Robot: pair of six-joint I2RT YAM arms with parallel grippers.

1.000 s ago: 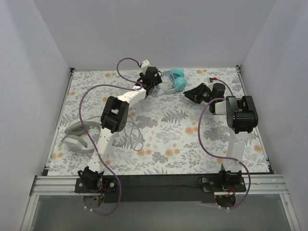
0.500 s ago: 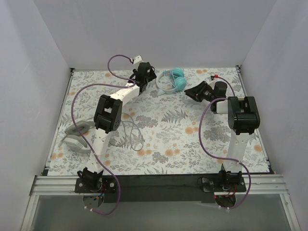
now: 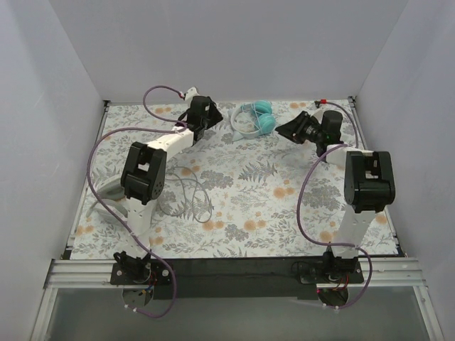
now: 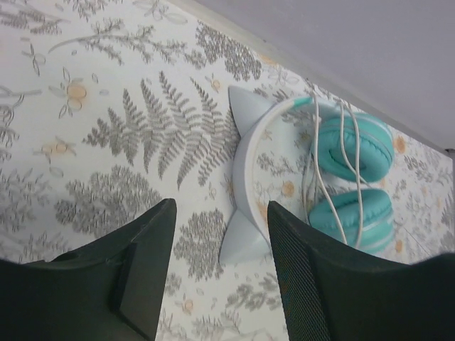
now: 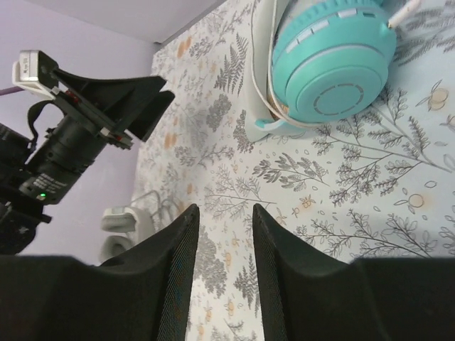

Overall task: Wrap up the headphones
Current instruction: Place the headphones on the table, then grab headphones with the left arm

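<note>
**A:** How will the teal headphones (image 3: 257, 118) handle?

**B:** Light, I'd judge. The pale headband (image 4: 245, 160) with its 2 cat ears looks stiff, the cups (image 4: 352, 145) look soft, and a limp white cord (image 4: 343, 121) is draped across them. Take the band, not the cord. They lie midway along the far edge of the table (image 3: 284, 213).

**A:** And the other pair?

**B:** The grey headphones (image 3: 106, 193) sit by the left edge, half hidden behind the left arm, with their thin cable (image 3: 199, 206) sprawled loose.

**A:** The fingers?

**B:** The left fingers (image 4: 142, 263) are wide apart and the right fingers (image 5: 170, 270) narrower. Both hold nothing.
</note>
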